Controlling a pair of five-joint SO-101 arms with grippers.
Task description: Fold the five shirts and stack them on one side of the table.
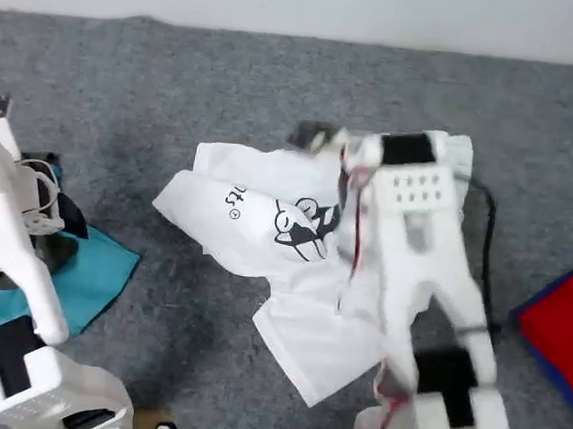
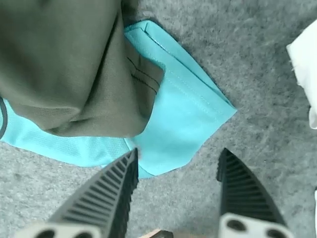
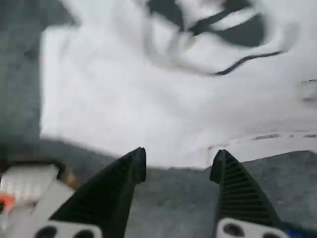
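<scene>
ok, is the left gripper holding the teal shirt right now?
No, the left gripper is open with nothing clamped between its fingers, and the teal shirt lies loose on the table.

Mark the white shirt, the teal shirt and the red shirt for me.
white shirt [image 1: 301,336], high view, plain lower panel.
teal shirt [image 2: 190,116], left wrist view, near its hemmed corner.
red shirt [image 1: 566,324], high view, middle of visible part.
</scene>
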